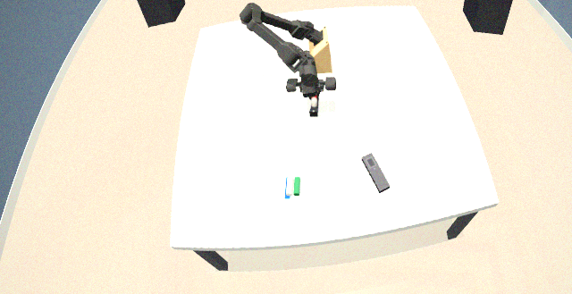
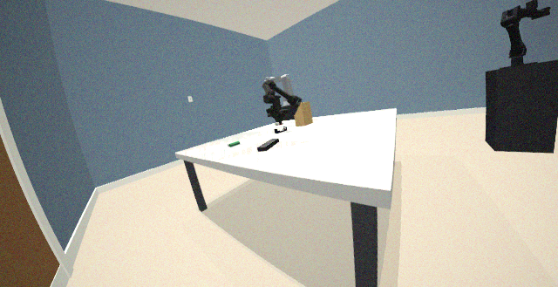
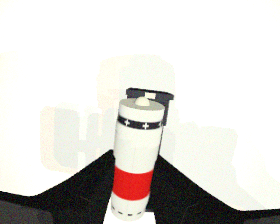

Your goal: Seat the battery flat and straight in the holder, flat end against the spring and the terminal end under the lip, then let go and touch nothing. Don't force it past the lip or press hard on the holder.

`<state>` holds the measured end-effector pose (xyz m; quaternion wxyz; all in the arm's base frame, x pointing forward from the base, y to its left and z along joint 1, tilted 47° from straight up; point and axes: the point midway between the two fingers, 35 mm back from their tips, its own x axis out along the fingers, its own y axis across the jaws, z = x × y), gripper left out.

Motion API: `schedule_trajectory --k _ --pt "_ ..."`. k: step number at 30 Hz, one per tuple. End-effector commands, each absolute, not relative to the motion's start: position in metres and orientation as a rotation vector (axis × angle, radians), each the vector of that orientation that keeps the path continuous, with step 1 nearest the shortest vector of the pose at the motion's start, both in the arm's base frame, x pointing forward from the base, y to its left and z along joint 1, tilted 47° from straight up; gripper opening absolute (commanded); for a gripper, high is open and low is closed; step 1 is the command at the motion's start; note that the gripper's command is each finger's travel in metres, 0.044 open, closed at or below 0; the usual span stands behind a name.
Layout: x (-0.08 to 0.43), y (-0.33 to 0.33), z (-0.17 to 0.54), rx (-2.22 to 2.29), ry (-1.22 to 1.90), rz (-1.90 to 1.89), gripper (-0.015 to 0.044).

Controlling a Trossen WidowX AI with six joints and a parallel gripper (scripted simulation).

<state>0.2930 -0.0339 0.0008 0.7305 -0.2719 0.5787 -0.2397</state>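
Gripper [image 1: 314,102] clenched on the battery [image 3: 136,157], white with a red band, terminal end tilted up toward the wrist camera. Hanging over the black holder [image 1: 314,113] near the middle of the table [image 1: 250,222], toward the far edge. Battery tip seemingly just above the holder's near end [image 3: 149,96], contact unclear. Tan block [image 1: 323,53] behind; remote [image 1: 375,172] and green block [image 1: 297,186] near the front edge.
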Motion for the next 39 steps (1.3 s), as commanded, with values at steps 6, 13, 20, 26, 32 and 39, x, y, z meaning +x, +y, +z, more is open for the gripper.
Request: schedule_trajectory --k 6,13,20,26,32,39 --pt "0.295 -0.044 -0.006 -0.626 1.194 -0.48 0.0072" --pt "0.295 -0.05 -0.007 -0.641 1.148 -0.459 0.0072" --pt "0.295 -0.052 -0.012 -0.643 1.121 -0.442 0.0072" --pt "0.295 -0.054 -0.015 -0.646 1.095 -0.425 0.0072" --pt "0.294 -0.055 -0.018 -0.65 1.067 -0.409 0.0072" --pt "0.293 -0.057 -0.02 -0.654 1.033 -0.391 0.0072"
